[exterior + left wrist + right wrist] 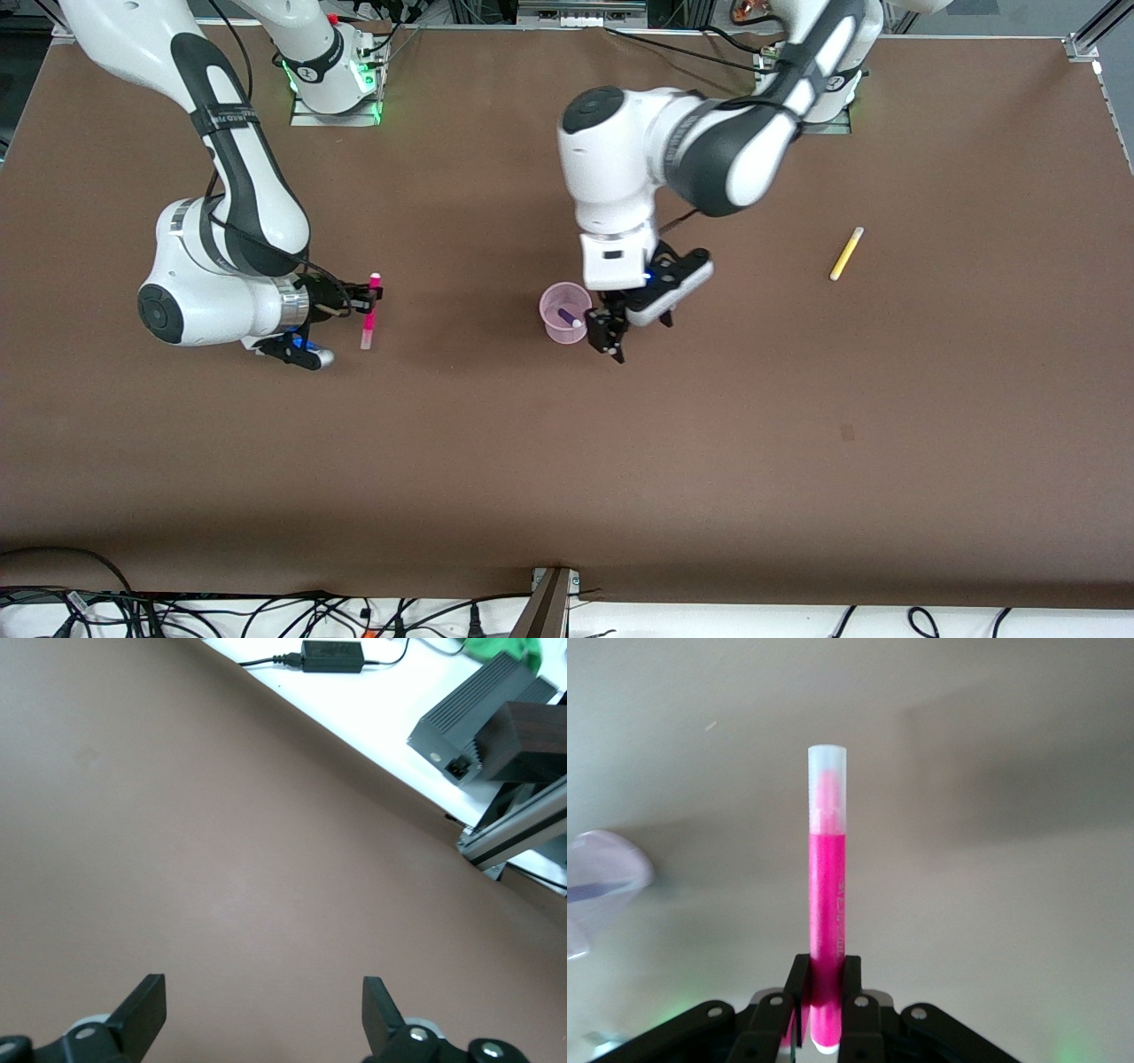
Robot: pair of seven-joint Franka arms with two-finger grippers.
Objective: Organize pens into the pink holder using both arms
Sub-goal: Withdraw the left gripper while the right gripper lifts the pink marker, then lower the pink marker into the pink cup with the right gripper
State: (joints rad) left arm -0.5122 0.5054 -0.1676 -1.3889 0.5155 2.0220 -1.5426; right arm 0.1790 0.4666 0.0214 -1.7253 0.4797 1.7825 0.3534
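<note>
— Fingers [146, 1010] of the left gripper [611, 330]: spread wide apart, nothing between them.

— And where?

— Up in the air, just beside the pink holder [564, 312], toward the left arm's end of the table. Only brown table [221, 859] under the fingers in the left wrist view.

— How many holders?

— One. Standing upright near the middle of the table.

— How many pens?

— Three to be seen. One dark purple pen [570, 316], one pink pen [369, 311], one yellow pen [846, 253].

— Where's the purple one?

— Inside the pink holder, leaning, pale tip up near the rim. Right next to the left gripper's open fingers but not touching them.

— And the pink one?

— Squeezed tight in the right gripper [365, 300], near one end in the front view. Held up over the table, toward the right arm's end, well apart from the holder. Clear cap [827, 780] pointing away from the gripper in the right wrist view, black fingers [775, 1010] pressed on both sides of it.

— And the yellow one?

— Lying flat on the table, all alone, toward the left arm's end. Well apart from both grippers and from the holder.

— How many arms?

— Two, both white and black.
</note>
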